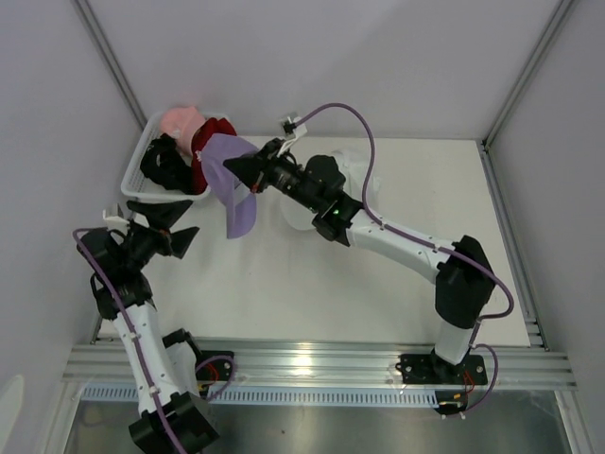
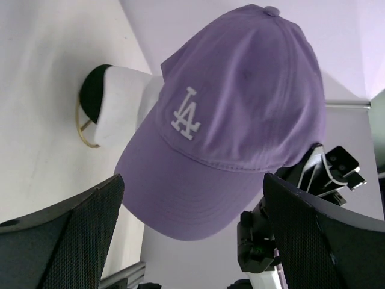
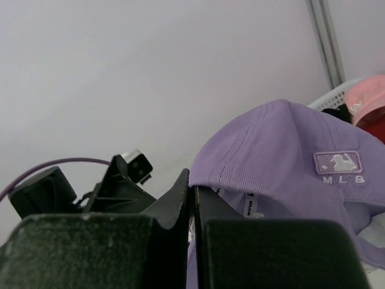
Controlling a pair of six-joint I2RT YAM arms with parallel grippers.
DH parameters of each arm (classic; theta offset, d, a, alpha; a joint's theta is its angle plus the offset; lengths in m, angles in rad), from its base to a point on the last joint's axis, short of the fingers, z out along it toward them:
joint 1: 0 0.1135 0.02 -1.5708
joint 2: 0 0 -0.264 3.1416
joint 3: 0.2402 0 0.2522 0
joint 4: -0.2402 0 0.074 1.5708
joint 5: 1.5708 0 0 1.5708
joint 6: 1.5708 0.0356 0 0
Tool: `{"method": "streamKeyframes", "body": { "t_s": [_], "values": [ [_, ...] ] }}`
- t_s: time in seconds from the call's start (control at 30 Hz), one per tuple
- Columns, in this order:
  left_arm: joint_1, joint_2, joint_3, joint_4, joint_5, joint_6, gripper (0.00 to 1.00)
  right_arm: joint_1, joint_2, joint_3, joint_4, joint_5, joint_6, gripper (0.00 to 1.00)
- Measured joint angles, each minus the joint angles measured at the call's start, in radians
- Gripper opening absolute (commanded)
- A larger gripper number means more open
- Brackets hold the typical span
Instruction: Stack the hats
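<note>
Overhead: the right pincer pinches the lavender fabric baseball cap by its rear edge, dangling it off the desk just ahead of the wide-spread left pincer. Left wrist: the cap hangs beyond its fingers, probably for steadying. Right wrist: jaws closed on the hem.
</note>
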Motion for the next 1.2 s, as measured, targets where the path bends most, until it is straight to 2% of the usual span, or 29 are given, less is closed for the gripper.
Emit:
{"method": "streamKeyframes", "body": {
  "t_s": [0.13, 0.3, 0.6, 0.77, 1.03, 1.2],
  "values": [
    [-0.120, 0.020, 0.075, 0.024, -0.027, -0.029, 1.00, -0.023, -0.060, -0.039, 0.034, 0.004, -0.036, 0.00],
    [-0.329, 0.032, 0.118, 0.008, -0.143, -0.062, 0.99, -0.102, -0.130, -0.079, 0.080, 0.023, -0.074, 0.00],
    [-0.541, 0.106, 0.118, 0.003, -0.331, -0.167, 1.00, -0.277, -0.146, -0.091, 0.105, 0.036, -0.098, 0.00],
    [-0.690, 0.160, 0.117, 0.058, -0.471, -0.306, 1.00, -0.293, -0.164, -0.181, 0.135, 0.072, -0.113, 0.00],
    [-0.828, 0.327, 0.151, 0.131, -0.610, -0.500, 0.99, -0.298, -0.198, -0.286, 0.205, 0.086, -0.093, 0.00],
    [-0.895, 0.449, 0.186, 0.254, -0.650, -0.593, 0.99, -0.304, -0.219, -0.346, 0.248, 0.109, -0.071, 0.00]
  ]
}}
